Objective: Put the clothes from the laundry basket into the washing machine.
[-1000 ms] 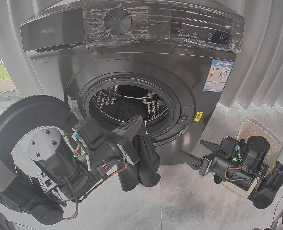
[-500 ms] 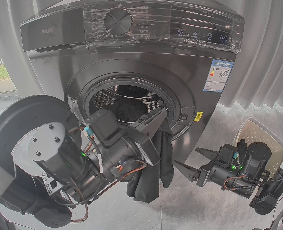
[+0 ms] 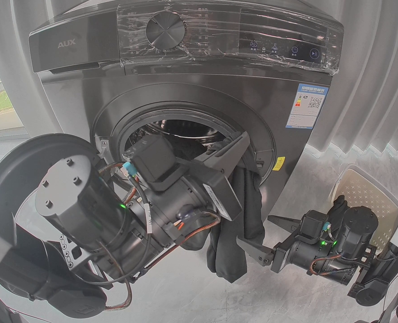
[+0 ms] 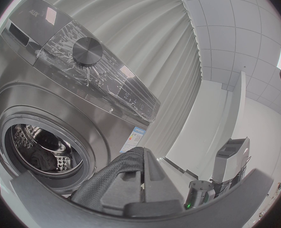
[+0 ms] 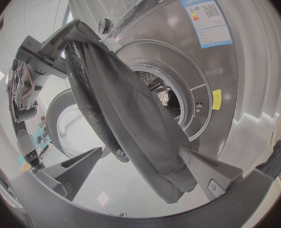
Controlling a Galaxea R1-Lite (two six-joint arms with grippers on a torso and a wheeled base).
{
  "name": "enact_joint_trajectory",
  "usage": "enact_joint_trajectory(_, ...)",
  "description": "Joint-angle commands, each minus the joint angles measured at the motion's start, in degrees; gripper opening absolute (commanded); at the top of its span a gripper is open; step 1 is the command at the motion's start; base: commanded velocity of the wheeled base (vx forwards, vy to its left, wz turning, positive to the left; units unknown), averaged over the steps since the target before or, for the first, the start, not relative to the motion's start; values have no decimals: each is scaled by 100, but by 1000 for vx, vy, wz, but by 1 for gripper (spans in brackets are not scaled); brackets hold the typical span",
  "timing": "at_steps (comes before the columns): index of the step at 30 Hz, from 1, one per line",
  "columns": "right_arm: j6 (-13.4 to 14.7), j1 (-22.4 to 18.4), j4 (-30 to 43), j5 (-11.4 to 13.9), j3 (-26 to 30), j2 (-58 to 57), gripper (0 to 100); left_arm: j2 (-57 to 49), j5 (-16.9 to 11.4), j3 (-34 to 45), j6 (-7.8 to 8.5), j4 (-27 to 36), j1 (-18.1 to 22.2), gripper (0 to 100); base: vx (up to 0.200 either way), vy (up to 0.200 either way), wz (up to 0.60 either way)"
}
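Left tool (image 3: 241, 142) clamps black garment (image 3: 239, 220) before blue-labelled washing machine (image 3: 185, 90).

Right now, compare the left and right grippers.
The left gripper is shut on a dark garment; the right gripper is open and empty. The left gripper is up at the drum opening; the right gripper sits lower, beside the garment's hanging end. Both are dark and two-fingered.

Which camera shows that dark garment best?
The right wrist view: the dark garment hangs in full from the left gripper. The head view hides part of it behind the arm; the left wrist view catches a pinched fold.
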Motion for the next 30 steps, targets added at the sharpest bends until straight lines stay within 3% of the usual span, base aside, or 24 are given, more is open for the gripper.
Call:
enact_joint_trajectory(1, -17, 25, -1, -7, -197, 329, 100, -26, 13, -22, -3, -16, -5, 0, 0, 0, 0)
enact_joint_trajectory(30, -87, -151, -10, -16, -1665, 1797, 100, 9, -13, -13, -3, -157, 30, 0, 0, 0, 0)
